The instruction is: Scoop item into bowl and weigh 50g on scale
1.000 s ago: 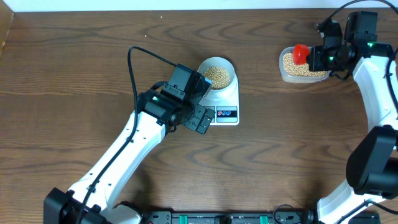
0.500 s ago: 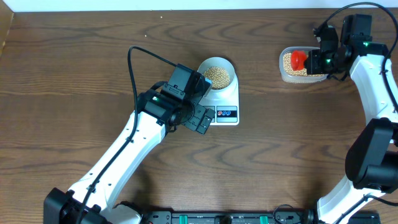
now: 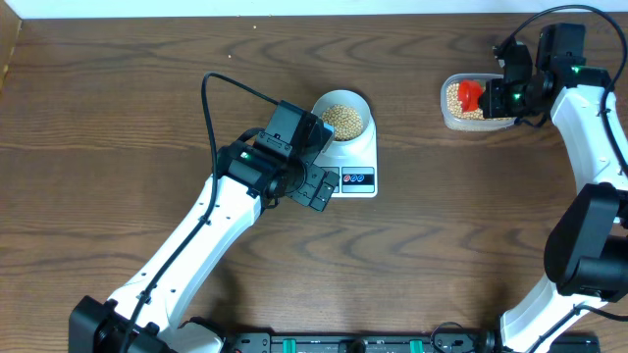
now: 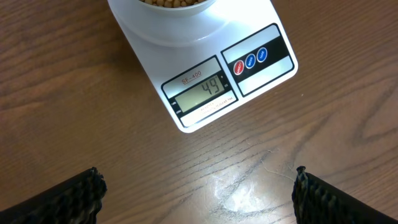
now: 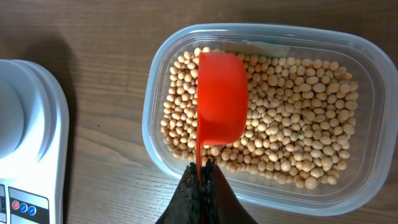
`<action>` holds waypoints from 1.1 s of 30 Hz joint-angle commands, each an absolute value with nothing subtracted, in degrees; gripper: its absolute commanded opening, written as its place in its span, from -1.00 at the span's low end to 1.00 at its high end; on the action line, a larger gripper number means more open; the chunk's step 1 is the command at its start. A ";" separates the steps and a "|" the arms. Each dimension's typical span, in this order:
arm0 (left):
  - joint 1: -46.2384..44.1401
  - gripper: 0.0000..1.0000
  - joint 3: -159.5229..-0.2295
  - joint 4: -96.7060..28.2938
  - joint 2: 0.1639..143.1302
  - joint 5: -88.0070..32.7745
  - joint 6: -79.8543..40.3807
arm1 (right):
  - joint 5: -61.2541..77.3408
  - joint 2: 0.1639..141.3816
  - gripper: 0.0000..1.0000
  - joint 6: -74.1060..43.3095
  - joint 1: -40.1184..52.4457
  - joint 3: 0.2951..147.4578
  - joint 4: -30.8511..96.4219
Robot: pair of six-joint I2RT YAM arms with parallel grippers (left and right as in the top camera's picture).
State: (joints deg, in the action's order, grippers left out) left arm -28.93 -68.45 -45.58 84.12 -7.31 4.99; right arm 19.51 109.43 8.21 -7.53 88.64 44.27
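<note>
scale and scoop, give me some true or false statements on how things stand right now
1. The scale shows 49 on its display. True.
2. The bowl stands on the table beside the scale. False: it stands on the scale.
3. The right gripper is shut on the handle of the red scoop, over the tub. True.
4. The left gripper holds the bowl. False: it is open and empty, in front of the scale.
</note>
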 commanded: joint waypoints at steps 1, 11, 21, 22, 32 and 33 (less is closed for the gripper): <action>-28.62 0.96 -68.62 -45.63 83.81 -6.81 5.96 | 20.08 110.17 -0.97 8.62 -7.49 88.38 43.86; -28.62 0.96 -68.62 -45.63 83.81 -6.81 5.96 | 29.54 110.15 -0.98 7.22 -11.44 88.47 40.91; -28.62 0.96 -68.62 -45.60 83.81 -6.81 5.96 | 46.11 110.15 -0.97 7.11 -16.95 88.49 41.06; -28.62 0.96 -68.62 -45.60 83.81 -6.81 5.96 | 47.37 110.15 -0.97 7.11 -17.12 88.49 41.12; -28.62 0.96 -68.62 -45.60 83.81 -6.81 5.96 | 51.64 110.15 -0.97 7.11 -15.20 88.49 40.88; -28.62 0.96 -68.62 -45.63 83.81 -6.81 5.96 | 51.64 110.15 -0.98 7.11 -14.61 88.49 40.88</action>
